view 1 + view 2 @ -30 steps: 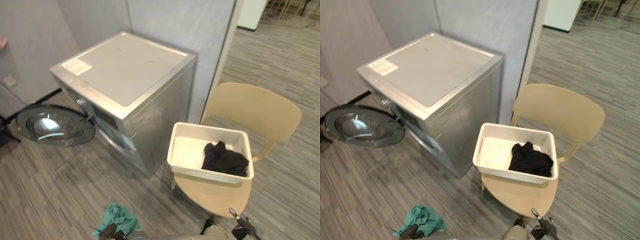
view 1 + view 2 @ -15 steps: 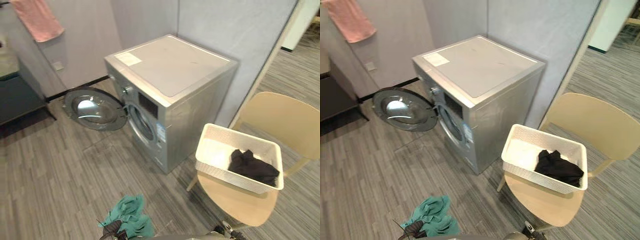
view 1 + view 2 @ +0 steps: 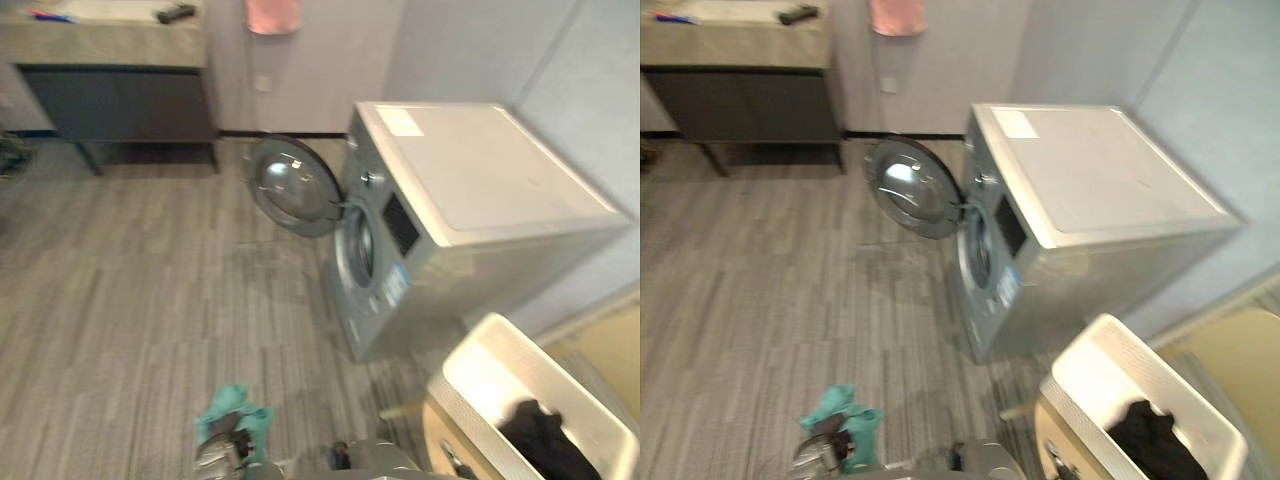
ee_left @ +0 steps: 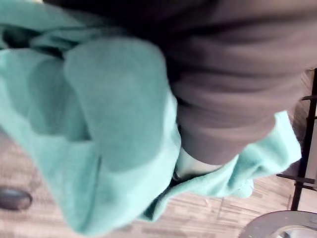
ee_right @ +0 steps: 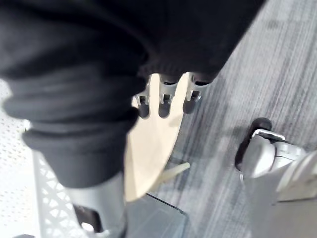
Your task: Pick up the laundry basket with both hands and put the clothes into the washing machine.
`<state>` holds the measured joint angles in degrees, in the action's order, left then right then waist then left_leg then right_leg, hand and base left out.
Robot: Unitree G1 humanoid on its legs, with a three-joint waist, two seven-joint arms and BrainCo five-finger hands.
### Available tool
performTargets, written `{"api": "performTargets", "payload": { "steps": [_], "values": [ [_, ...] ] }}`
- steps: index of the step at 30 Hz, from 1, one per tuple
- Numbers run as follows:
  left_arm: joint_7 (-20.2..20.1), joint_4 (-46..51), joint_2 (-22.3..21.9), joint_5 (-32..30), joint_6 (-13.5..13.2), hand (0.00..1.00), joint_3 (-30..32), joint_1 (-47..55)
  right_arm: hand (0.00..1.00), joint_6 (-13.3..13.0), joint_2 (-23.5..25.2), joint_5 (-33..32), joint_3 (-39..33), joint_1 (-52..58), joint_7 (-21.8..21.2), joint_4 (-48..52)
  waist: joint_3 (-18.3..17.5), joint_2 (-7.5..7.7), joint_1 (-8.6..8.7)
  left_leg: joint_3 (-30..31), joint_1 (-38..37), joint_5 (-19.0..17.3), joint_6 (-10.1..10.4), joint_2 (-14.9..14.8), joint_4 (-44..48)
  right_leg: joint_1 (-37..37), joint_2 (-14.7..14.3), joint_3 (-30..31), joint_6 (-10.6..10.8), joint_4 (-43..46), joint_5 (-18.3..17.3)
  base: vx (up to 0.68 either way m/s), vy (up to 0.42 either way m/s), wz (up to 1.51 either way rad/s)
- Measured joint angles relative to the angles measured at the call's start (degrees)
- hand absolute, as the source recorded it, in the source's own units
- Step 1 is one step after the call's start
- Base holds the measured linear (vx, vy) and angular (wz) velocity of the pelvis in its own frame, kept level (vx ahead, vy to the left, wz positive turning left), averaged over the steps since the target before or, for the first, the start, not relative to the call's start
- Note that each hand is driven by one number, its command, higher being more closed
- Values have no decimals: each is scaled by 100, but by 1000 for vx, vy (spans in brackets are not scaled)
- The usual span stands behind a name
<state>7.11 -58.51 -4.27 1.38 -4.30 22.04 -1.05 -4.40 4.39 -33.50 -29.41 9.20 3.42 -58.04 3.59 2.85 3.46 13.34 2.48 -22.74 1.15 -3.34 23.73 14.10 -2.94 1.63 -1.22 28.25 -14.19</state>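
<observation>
Left hand (image 3: pixel 218 452) seemingly clutches teal cloth (image 3: pixel 234 410); right hand (image 5: pixel 163 101) hangs slack above chair (image 5: pixel 148 148) edge.

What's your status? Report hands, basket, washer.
Left hand draped in teal cloth; right hand open, empty. Basket on chair, black garment inside. Washer door open.

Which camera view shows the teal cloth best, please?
The left wrist view: the crumpled teal cloth lies very close there, its folds plain. Both eye views show it as a small bunch by the left hand, over the grey floor. The right wrist view looks at the right hand over the beige chair seat.
</observation>
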Motion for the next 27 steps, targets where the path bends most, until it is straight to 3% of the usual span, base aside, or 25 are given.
{"api": "performTargets", "payload": {
  "steps": [3, 5, 6, 8, 9, 10, 11, 12, 13, 15, 17, 18, 20, 21, 22, 23, 24, 26, 27],
  "values": [
    [-86, -33, -25, 4, 47, 100, -302, 98, 0, -32, 28, -63, 123, -88, -26, 128, -91, -171, 107, 278, -26, 78, 221, -68, -143, -195, -56, -76, 2, -322, -7, 221, -26, 12],
    [-82, 30, -69, 14, 64, 100, -384, 137, 0, -31, -29, -87, 96, -83, 1, 168, -35, -315, 106, 386, 292, 223, 770, -15, 835, -446, -113, -93, -3, -486, -25, 177, -17, 0],
    [-79, 125, -70, 14, 69, 100, -364, 192, 0, -22, -49, -97, 47, -76, 14, 202, 16, -395, 96, 337, 613, 494, 1395, 32, 1817, -689, -140, -82, -18, -566, -52, 207, 6, -13],
    [-68, 303, -75, 13, 71, 100, -298, 282, 0, -27, -90, -180, 24, -32, 15, 334, 99, -564, 34, -122, 1049, 1316, 1374, -103, 3157, -1113, -289, 63, -113, -692, -115, 187, 25, -43],
    [-50, 419, -78, 14, 64, 100, -142, 368, 0, -17, -111, -194, 47, -29, 17, 325, 125, -626, -70, -545, 1286, 2160, 1362, -270, 3750, -1325, -331, 311, -172, -773, -162, 191, 65, -90],
    [-35, 498, -67, 13, 30, 100, -113, 448, 0, -26, -121, -193, 146, -17, 24, 348, 111, -507, -154, -827, 1539, 2500, 1337, -429, 4293, -1555, -308, 537, -235, -882, -203, 212, 80, -89],
    [-30, 535, -22, 15, 4, 100, -110, 470, 0, -31, -122, -191, 178, -39, 31, 364, 115, -522, -145, -960, 1700, 2288, 1141, -518, 4466, -1625, -307, 633, -243, -929, -208, 261, 109, -84],
    [28, 621, -5, 15, -21, 100, -109, 487, 0, -32, -129, -190, 245, -45, 36, 371, 106, -493, -171, -1250, 1999, 1863, 704, -730, 4470, -1699, -265, 848, -241, -993, -207, 271, 121, -91],
    [78, 649, 36, 16, -67, 100, -108, 476, 0, -14, -128, -188, 302, -77, 43, 368, 111, -437, -255, -1389, 2192, 1486, 472, -873, 4117, -1756, -176, 1120, -236, -1078, -203, 271, 136, -103],
    [131, 676, 95, 19, -106, 100, -107, 483, 0, -4, -121, -152, 426, -88, 90, 368, 96, -349, -314, -1288, 2272, 1286, 384, -996, 2973, -1904, 18, 1520, -204, -1257, -211, 332, 235, -105],
    [191, 663, 84, 30, -112, 100, 88, 522, 0, 2, -141, 39, 575, -168, 154, 373, 46, -318, -397, -668, 2097, 1307, 407, -1198, 897, -1935, 203, 2102, 128, -1314, -391, 340, 353, -135],
    [198, 656, 69, 41, -115, 100, 123, 545, 0, 3, -156, 65, 568, -171, 158, 368, 32, -339, -443, -520, 2056, 1309, 406, -1283, 587, -1934, 226, 2254, 196, -1316, -453, 372, 558, -158],
    [205, 591, 40, 85, -131, 100, 254, 717, 0, 17, -245, 238, 433, -211, 143, 296, -119, -401, -464, -337, 1909, 1429, 621, -1476, 212, -1899, 387, 2739, 440, -1342, -698, 284, 528, -133],
    [204, 469, 10, 100, -127, 100, 317, 824, 0, 33, -318, 266, 209, -148, 136, 290, -342, -510, -442, -600, 1850, 1504, 1188, -1499, 71, -1915, 564, 2930, 592, -1373, -801, 266, 518, -88],
    [197, 391, 63, 125, -124, 100, 317, 801, 0, 34, -284, 266, 60, -158, 144, 191, -436, -393, -390, -799, 1903, 1375, 1293, -1391, 322, -1896, 748, 2986, 631, -1300, -823, 492, 850, -63],
    [183, 211, 383, 123, -103, 100, 212, 683, 0, 126, -122, 267, -238, -78, 128, -19, -573, -100, -335, -1021, 1905, 1251, 1078, -1023, 440, -1697, 1094, 2939, 852, -1061, -426, 351, 558, -11],
    [182, 150, 458, 122, -93, 100, 159, 641, 0, 155, -66, 267, -386, -74, 128, -96, -587, -87, -304, -1055, 1903, 1222, 1023, -942, 441, -1663, 1137, 2937, 865, -1015, -181, 410, 627, -1],
    [184, 96, 555, 75, -46, 100, -14, 574, 0, 253, 66, 268, -669, 6, 130, -127, -559, -132, -197, -1449, 1581, 1228, 798, -853, 282, -1435, 1149, 2868, 973, -660, 1011, 277, 479, -27],
    [183, 76, 555, 38, -33, 100, -53, 575, 0, 250, 69, 269, -680, 3, 124, -98, -548, -149, -196, -1603, 1411, 1239, 734, -870, 181, -1336, 1127, 2807, 949, -489, 1299, 197, 420, -75]
  ]
}}
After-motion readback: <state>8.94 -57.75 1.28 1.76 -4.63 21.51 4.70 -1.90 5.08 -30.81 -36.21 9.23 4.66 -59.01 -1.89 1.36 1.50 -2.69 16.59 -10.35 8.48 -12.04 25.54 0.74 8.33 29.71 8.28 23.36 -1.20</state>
